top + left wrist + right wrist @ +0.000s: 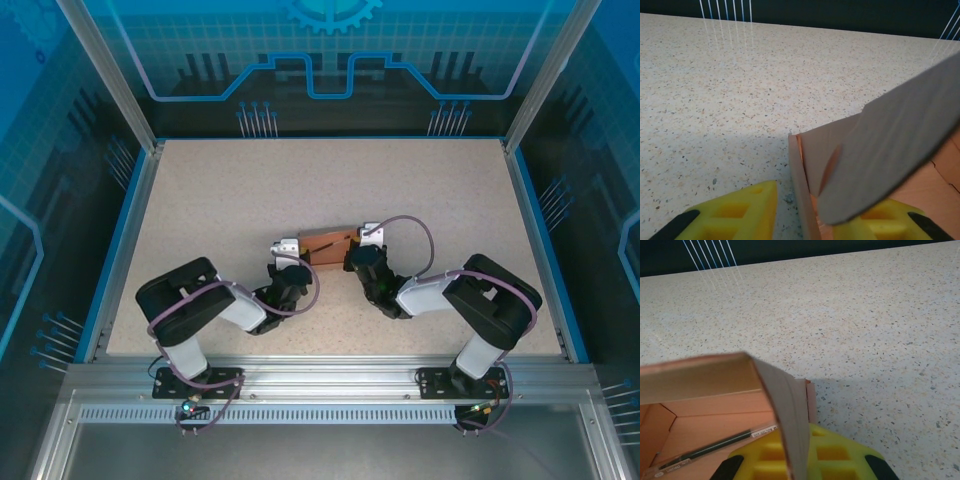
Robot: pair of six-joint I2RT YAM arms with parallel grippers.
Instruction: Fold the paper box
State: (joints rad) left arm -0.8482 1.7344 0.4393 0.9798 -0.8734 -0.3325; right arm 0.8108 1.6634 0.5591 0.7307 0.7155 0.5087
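Observation:
The salmon-pink paper box [325,243] lies partly folded at the table's middle, between both grippers. My left gripper [293,265] is at its left end. In the left wrist view the box's end wall [801,190] stands between the yellow fingers [740,212], with a gap of table on its left side, and the gripper [812,212] is open. A rounded flap [900,130] leans over it. My right gripper [358,256] is at the box's right end. In the right wrist view it [797,452] is shut on a raised side flap [785,400] of the box [705,377].
A thin dark pen-like stick [715,445] lies inside the box on its floor. The speckled table [300,180] stretches out behind the box to a blue rim [330,140]. Metal frame posts [110,70] rise at the back corners.

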